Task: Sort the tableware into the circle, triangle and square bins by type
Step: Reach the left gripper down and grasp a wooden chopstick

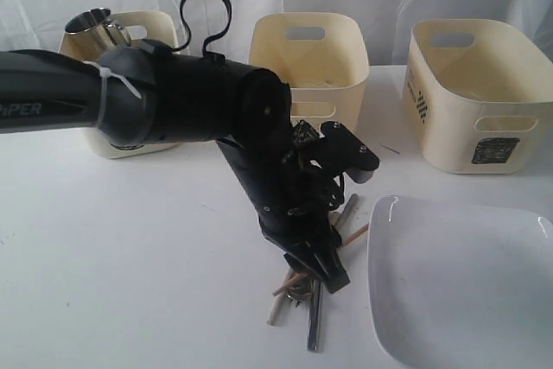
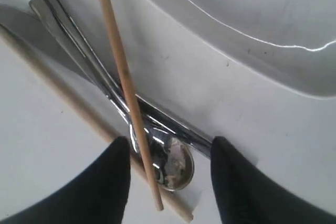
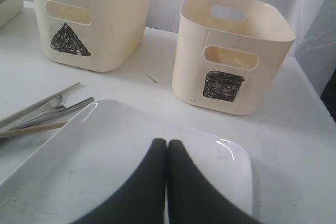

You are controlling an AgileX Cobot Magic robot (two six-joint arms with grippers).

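My left gripper reaches down onto a pile of wooden chopsticks and metal cutlery beside the large white plate. Its jaws stand open, one on each side of a spoon's bowl and a chopstick end, with gaps on both sides. My right gripper is shut and empty, hovering over the plate. The triangle bin and the square bin stand behind the plate. The left bin holds a steel mug; the arm hides its mark.
The left arm stretches across the table from the left in front of the left and middle bins. The cutlery pile lies right against the plate's rim. White curtain hangs behind the bins.
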